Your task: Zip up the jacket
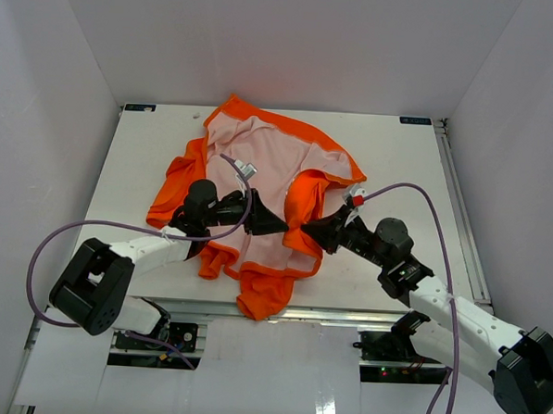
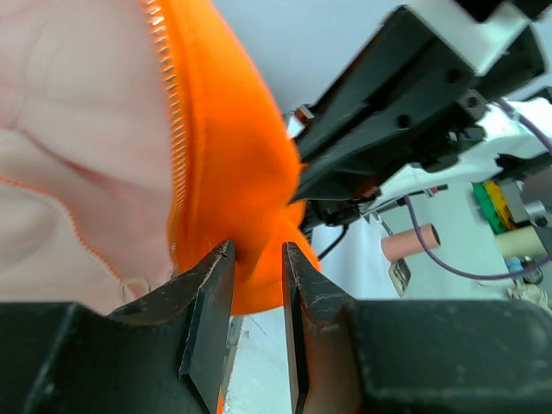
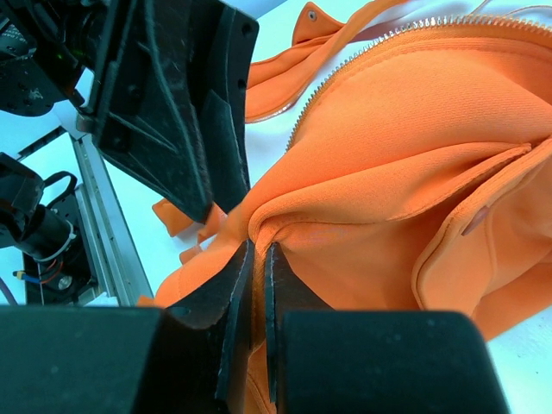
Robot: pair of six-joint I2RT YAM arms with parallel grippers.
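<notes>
The orange jacket (image 1: 300, 204) lies open on the table, its pale pink lining (image 1: 270, 160) facing up. Both grippers meet at the lower end of its right front panel. My left gripper (image 1: 283, 226) (image 2: 257, 259) holds its jaws a little apart, with the orange hem (image 2: 250, 285) between the fingertips. The zipper teeth (image 2: 177, 129) run up the panel's edge just to their left. My right gripper (image 1: 305, 234) (image 3: 259, 250) is shut on a fold of the orange jacket (image 3: 397, 147), directly facing the left fingers (image 3: 172, 112). More zipper teeth (image 3: 345, 73) curve along the upper edge. The zipper pull is not visible.
The white table (image 1: 399, 167) is boxed in by white walls on three sides. A metal rail (image 1: 280, 311) runs along the near edge and another down the right side (image 1: 461, 217). Purple cables (image 1: 42, 250) loop beside each arm. An orange sleeve (image 1: 171, 188) spreads left.
</notes>
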